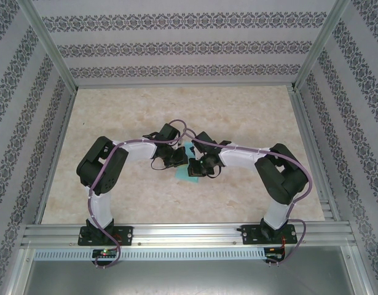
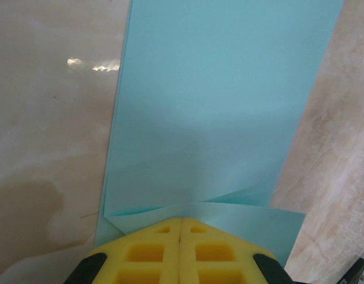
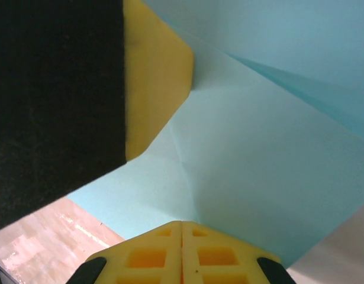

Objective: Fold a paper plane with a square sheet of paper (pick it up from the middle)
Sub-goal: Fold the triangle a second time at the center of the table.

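Left gripper (image 2: 182, 220) has its yellow fingertips pressed together, holding down a folded flap of the turquoise sheet of paper (image 2: 223, 100). The right gripper (image 3: 182, 223) is likewise closed and sliding over the sheet, where a crease runs into its tips. The left one's yellow finger (image 3: 155, 77) touches the paper just beside it. Both meet over the middle of the marble-patterned table (image 1: 238, 110), with the creased paper between them.

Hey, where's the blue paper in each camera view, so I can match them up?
Top external: paper near the picture's centre.
Left wrist: paper spans the middle, from the top edge downward.
Right wrist: paper covers centre and right.
Shared landmark: beige marbled tabletop beside it.
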Tool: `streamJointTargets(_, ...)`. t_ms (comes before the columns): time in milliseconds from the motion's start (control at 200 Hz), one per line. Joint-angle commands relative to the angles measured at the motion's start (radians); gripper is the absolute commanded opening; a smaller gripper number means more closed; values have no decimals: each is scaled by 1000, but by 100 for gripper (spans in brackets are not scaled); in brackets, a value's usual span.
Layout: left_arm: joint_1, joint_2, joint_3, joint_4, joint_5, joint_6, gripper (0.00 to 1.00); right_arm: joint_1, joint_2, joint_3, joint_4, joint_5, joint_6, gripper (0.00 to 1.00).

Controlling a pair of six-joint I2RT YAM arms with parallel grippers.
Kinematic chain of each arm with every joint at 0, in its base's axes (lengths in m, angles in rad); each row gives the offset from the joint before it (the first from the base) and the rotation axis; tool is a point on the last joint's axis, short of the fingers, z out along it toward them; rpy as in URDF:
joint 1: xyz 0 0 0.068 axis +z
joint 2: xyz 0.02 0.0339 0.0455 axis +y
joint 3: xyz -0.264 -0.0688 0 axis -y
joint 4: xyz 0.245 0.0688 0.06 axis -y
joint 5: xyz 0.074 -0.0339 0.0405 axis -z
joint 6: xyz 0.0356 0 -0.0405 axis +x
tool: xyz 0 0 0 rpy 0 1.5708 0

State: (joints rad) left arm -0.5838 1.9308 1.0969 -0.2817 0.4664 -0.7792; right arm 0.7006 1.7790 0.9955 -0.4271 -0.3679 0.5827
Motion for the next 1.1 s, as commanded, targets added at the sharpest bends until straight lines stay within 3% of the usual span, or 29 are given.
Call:
streamJointTargets(0, -16, 69, -59, -103, -103, -17, 6, 14, 20, 27, -9, 30, 3, 7)
streamJointTargets(525, -16, 72, -61, -119, -122, -23, 6, 6, 40, -17, -40, 16, -59, 6)
streamJointTargets(1094, -16, 77, -69, -134, -142, -30, 5, -29, -65, -191, -55, -72, -195, 4)
